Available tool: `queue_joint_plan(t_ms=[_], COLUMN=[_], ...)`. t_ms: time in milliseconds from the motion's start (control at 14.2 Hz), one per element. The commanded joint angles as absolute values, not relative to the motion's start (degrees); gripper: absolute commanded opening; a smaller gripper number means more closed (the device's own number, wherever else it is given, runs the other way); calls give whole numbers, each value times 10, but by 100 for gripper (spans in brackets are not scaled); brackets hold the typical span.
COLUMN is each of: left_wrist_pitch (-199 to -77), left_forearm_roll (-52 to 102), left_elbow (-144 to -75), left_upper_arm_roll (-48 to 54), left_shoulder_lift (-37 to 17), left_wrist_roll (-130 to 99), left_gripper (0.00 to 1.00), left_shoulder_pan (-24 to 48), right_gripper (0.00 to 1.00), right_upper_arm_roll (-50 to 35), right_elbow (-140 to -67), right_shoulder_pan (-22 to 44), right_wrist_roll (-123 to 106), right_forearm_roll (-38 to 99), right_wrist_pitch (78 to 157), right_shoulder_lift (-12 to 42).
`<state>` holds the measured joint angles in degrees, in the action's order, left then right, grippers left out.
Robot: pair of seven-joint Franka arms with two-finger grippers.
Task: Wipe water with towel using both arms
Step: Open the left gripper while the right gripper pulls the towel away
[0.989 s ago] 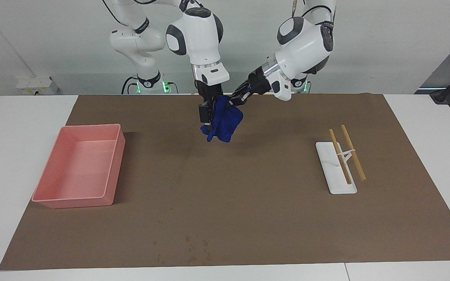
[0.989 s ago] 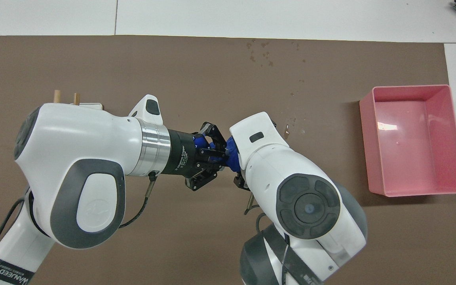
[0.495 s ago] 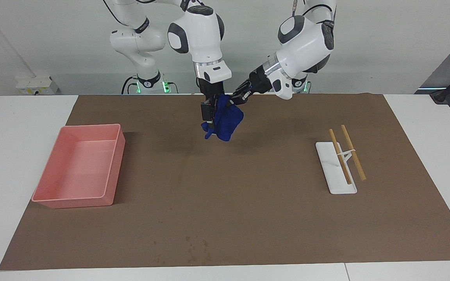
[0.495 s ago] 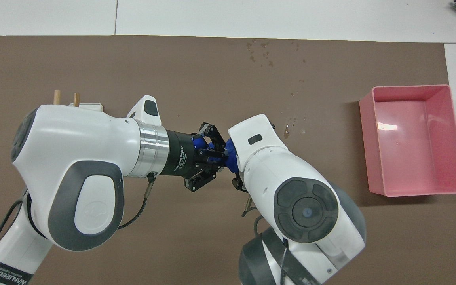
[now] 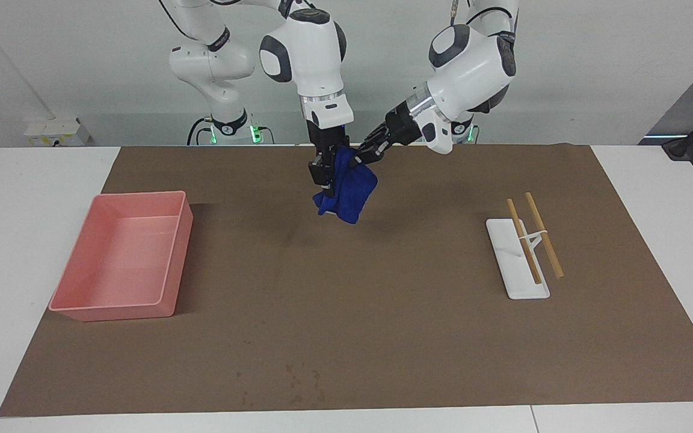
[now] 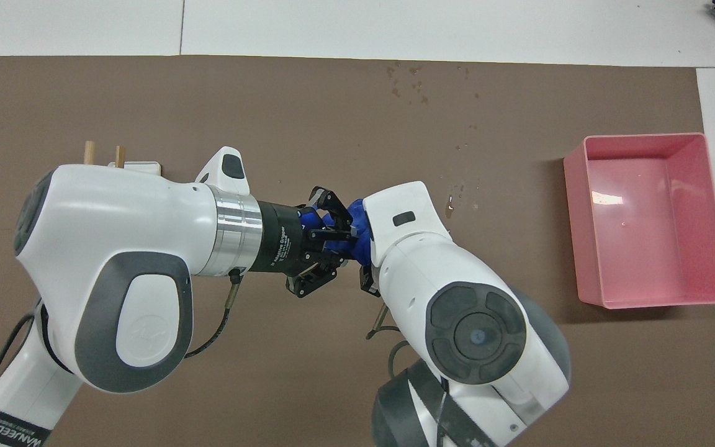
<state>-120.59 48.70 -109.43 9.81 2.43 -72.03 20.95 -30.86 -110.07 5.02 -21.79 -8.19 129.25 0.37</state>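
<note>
The blue towel [image 5: 352,192] hangs in the air over the brown mat [image 5: 418,325], between my two grippers. My left gripper [image 5: 355,159] reaches in slantwise and is opening a little at the towel's upper corner; the overhead view shows its tips [image 6: 348,236] on the blue cloth [image 6: 357,228]. My right gripper [image 5: 322,180] points straight down with the towel against it; in the overhead view its own wrist hides it. Water [image 6: 408,87] lies as small drops on the mat near the edge farthest from the robots, and more drops [image 6: 457,200] sit close to the towel.
A pink tray [image 5: 136,195] stands empty at the right arm's end of the mat. At the left arm's end, two wooden chopsticks [image 5: 533,240] lie across a white rest [image 5: 518,282].
The towel and both grippers have barely moved. The left gripper stays on the towel's corner.
</note>
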Motion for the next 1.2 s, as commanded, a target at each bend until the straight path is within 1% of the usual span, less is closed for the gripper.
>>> queue_joint_plan(t_ms=[0, 141, 212, 283, 353, 636, 848, 989, 1131], left_wrist_pitch=[-1212, -1212, -1212, -1212, -1213, -1210, -1203, -1201, -1193], left_forearm_roll=[502, 501, 499, 479, 450, 381, 306, 269, 230], left_elbow=[-1097, -1098, -1098, -1095, -1093, -1076, -1047, -1039, -1024], left_upper_arm_roll=[99, 99, 99, 99, 98, 92, 92, 92, 92], left_shoulder_lift=[33, 34, 33, 33, 33, 33, 27, 27, 27], left_wrist_roll=[-728, -728, -728, -729, -734, -730, -729, -728, -726], left_gripper=[31, 33, 47, 77, 100, 100, 100, 100, 100], left_shoulder_pan=[234, 234, 233, 232, 231, 213, 188, 172, 150], right_gripper=[0, 0, 0, 0, 0, 0, 0, 0, 0], right_upper_arm_roll=[-314, -314, -314, -313, -313, -311, -311, -312, -311], right_elbow=[-1093, -1093, -1093, -1093, -1093, -1093, -1095, -1111, -1131], right_shoulder_pan=[55, 51, 47, 42, 33, 21, -22, -62, -82], right_wrist_roll=[-193, -199, -200, -202, -210, -242, -293, -331, -328], right_forearm_roll=[-74, -75, -75, -74, -75, -74, -74, -73, -39], right_wrist_pitch=[1311, 1305, 1299, 1286, 1265, 1212, 1166, 1158, 1145], right_shoulder_lift=[17, 17, 17, 17, 16, 11, 9, 11, 13])
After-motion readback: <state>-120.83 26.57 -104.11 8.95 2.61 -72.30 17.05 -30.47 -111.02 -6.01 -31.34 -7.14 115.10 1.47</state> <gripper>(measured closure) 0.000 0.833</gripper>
